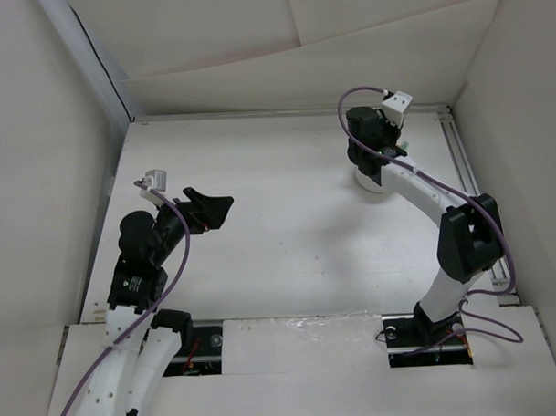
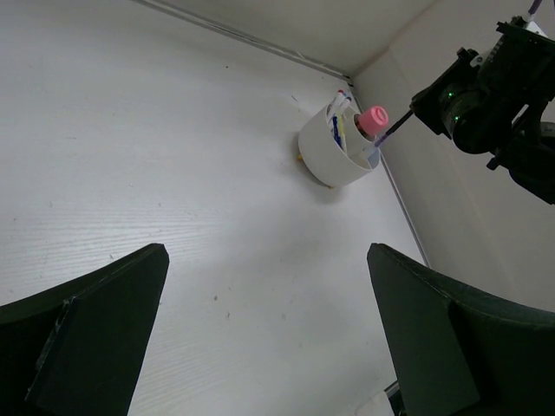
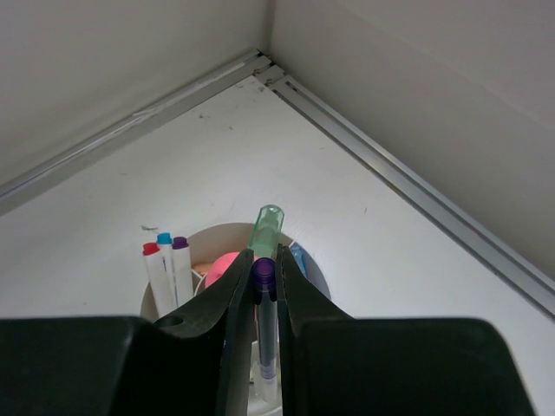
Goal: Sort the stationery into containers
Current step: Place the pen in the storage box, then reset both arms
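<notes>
White table [image 1: 288, 226]; cup [image 2: 328, 160] near corner, markers [image 3: 169, 277], pink piece [image 2: 374, 120] inside.

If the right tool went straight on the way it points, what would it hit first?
Most likely the white cup: the right tool, shut on a purple-capped pen, points down into it. The green marker standing there sits right in line, though depth is unclear.
</notes>
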